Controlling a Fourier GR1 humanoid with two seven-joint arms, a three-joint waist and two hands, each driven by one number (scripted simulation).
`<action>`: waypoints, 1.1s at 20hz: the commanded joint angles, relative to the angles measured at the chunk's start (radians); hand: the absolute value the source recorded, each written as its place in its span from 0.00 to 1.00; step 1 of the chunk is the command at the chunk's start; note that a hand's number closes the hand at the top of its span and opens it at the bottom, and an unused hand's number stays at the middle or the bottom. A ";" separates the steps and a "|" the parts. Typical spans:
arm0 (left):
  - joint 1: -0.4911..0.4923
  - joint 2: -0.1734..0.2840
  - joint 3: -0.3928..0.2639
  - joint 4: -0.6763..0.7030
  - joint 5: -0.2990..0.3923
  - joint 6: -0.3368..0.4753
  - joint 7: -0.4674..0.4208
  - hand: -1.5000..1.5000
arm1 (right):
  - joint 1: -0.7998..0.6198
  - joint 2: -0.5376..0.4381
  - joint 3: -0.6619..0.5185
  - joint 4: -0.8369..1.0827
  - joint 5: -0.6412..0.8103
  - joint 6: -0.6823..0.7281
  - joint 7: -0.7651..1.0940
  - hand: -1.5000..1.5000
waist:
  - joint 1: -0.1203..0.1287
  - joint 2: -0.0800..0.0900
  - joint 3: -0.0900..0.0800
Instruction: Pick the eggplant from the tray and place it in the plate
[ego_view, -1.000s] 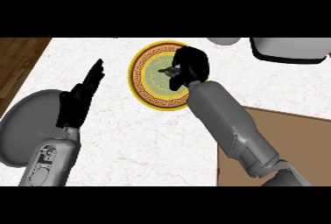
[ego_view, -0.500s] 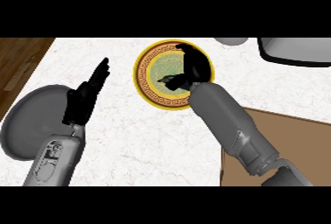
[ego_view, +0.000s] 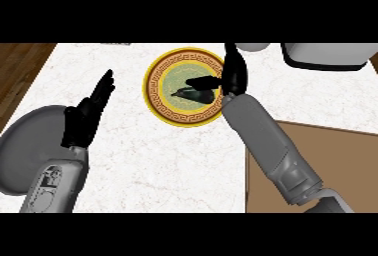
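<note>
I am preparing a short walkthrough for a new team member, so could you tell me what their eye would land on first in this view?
Most striking is the gold-rimmed plate at the top centre of the pale marble counter, with the dark eggplant lying in its green middle. The right hand stands open at the plate's right edge, thumb pointing toward the eggplant. The left hand rests open, fingers up, at the left, and the brown tray lies at lower right.
</note>
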 joint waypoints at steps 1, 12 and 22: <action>0.049 0.019 0.025 -0.005 0.010 -0.007 -0.037 0.50 | 0.046 0.000 -0.050 -0.027 -0.088 -0.108 -0.092 0.00 | -0.026 -0.008 -0.001; 0.035 0.055 0.077 -0.030 0.035 -0.041 0.025 0.50 | 0.352 -0.187 -0.131 -0.299 -0.140 0.179 -0.195 0.00 | -0.070 -0.019 -0.001; 0.026 0.025 0.078 -0.011 0.012 -0.042 0.017 0.50 | 0.418 -0.241 -0.242 -0.270 -0.173 0.307 -0.311 0.00 | -0.063 -0.016 -0.001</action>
